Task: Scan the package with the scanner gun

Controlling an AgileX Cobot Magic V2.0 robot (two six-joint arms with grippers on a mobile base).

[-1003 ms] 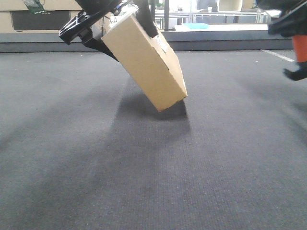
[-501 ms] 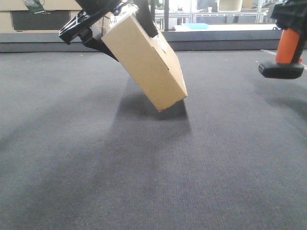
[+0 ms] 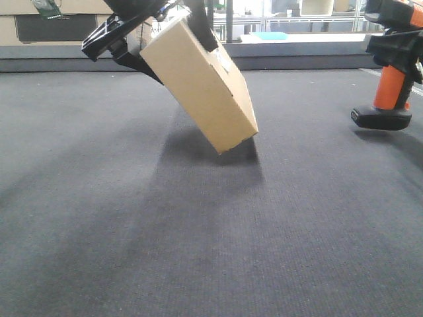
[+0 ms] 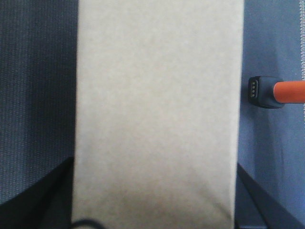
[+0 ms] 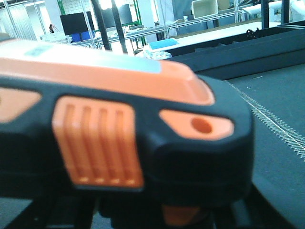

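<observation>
Our left gripper (image 3: pixel 162 30) clamps the package (image 3: pixel 201 86) by its upper end, black fingers (image 3: pixel 119 41) pressed against its sides, jaws closed on the cardboard. The tan box hangs steeply tilted over the middle of the dark grey carpet (image 3: pixel 198 251), nearer the far edge than the near one. Its top leans towards the left side of the carpet and its lowest corner points down and to the right. We cannot tell whether that corner touches the carpet or sits just above it; a shadow lies right behind it. A small pale label (image 3: pixel 223 61) shows on the narrow face turned up and to the right.

Over by the right edge of the carpet, our right gripper (image 3: pixel 396 46) grips the scanner gun (image 3: pixel 390 86) high on its orange stem, jaws closed around it. The scanner stands nearly upright, well apart from the package, its flat black foot low at the carpet with a shadow under it; contact is not clear to us.

From the left wrist, the plain face of the package (image 4: pixel 157 109) fills most of the view, with the scanner gun's foot and orange stem (image 4: pixel 267 92) just past its right side. From the right wrist, the black and orange head of the scanner gun (image 5: pixel 119 138) blocks the left and middle of the view. Stacked cartons (image 3: pixel 53 26) with a dark panel stand beyond the far left corner
</observation>
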